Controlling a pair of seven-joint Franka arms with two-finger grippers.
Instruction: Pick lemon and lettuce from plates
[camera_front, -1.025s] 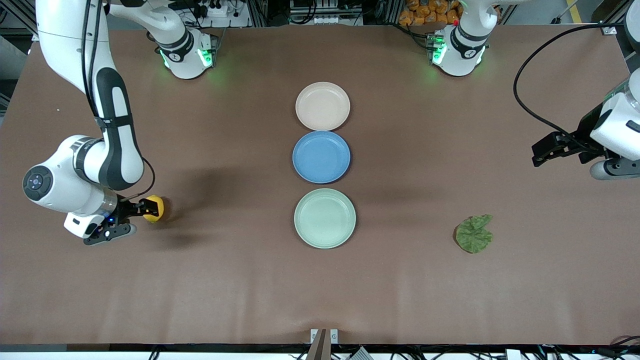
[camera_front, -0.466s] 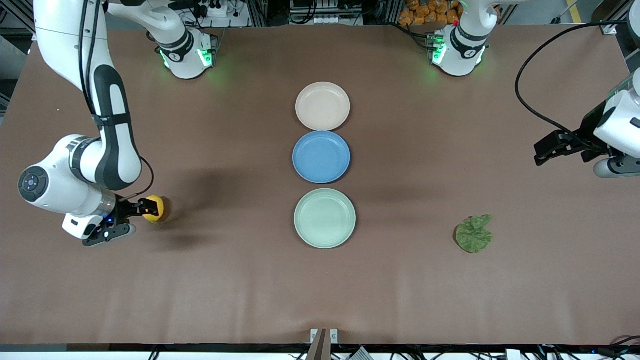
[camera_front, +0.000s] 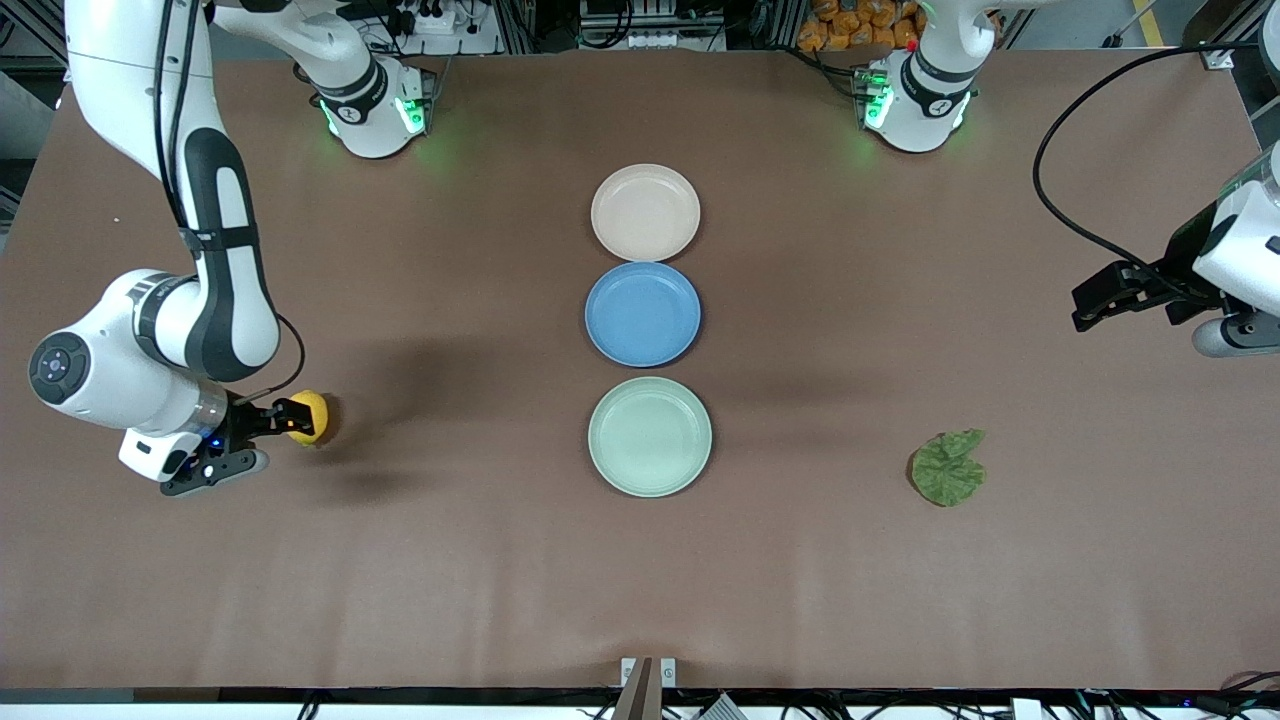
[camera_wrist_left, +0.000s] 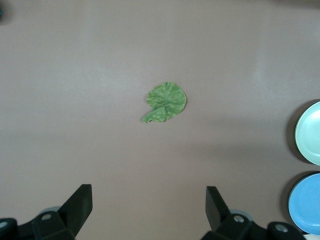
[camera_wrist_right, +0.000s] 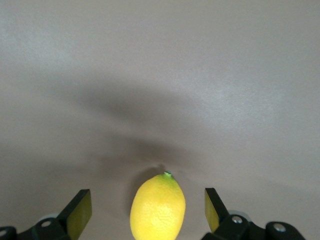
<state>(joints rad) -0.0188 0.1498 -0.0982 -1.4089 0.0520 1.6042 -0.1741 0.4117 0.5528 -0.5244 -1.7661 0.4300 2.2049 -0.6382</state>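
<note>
Nearest the front camera: lettuce (camera_front: 948, 467) flat on bare table toward the left arm's end, off any plate. Mint plate (camera_front: 650, 436) mid-table, empty. Lemon (camera_front: 307, 417) on bare table toward the right arm's end, level with the mint plate. Right gripper (camera_front: 262, 431) above the lemon, fingers spread wide, lemon below them, nothing clamped. Farther: blue plate (camera_front: 643, 314), then cream plate (camera_front: 645, 212), both empty. Left gripper (camera_front: 1098, 300) over bare table at its own end, fingers released, holding nothing.

Judgement: both items look already set down. Right gripper should back off straight, without nudging the lemon; it will roll.
</note>
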